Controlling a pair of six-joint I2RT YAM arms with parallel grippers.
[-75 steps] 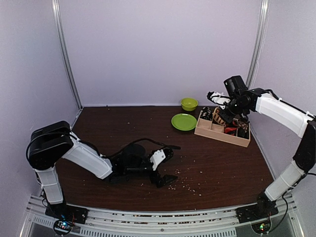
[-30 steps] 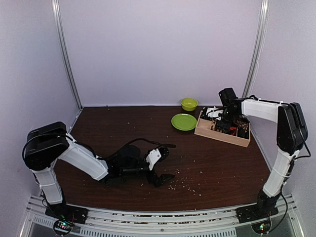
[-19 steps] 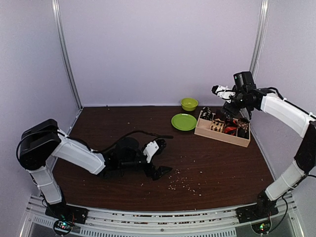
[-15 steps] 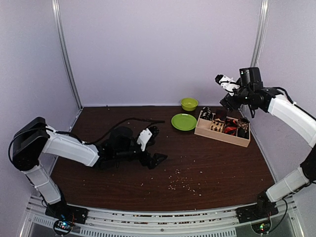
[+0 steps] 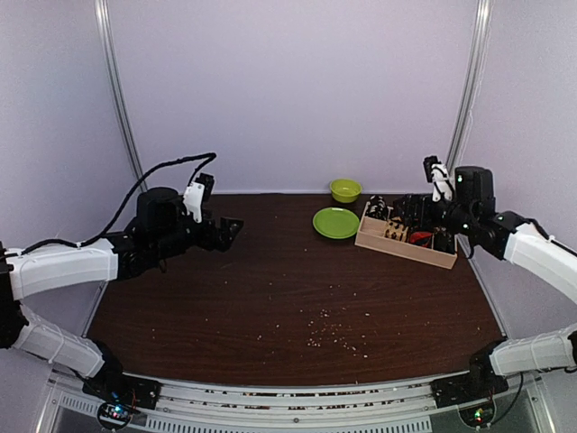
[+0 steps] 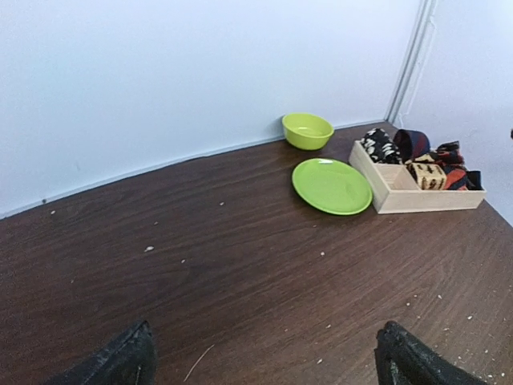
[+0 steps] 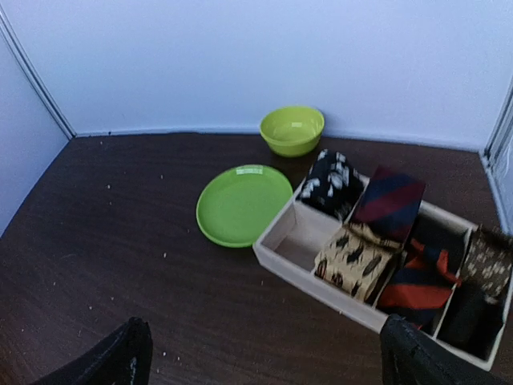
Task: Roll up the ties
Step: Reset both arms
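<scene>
Left tool and right tool gape wide, empty; ties sit wedged in tray compartments, likely to stay rolled.

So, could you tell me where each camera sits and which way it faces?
Top external: high behind the bases, looking down on the dark wooden table; both arms show.
Left wrist: raised at table's left, facing far right corner; open left gripper shows.
Right wrist: raised at right, facing down at the tan wooden compartment tray; open right gripper shows.
Shared: all see that tray, round green plate, green bowl.
</scene>
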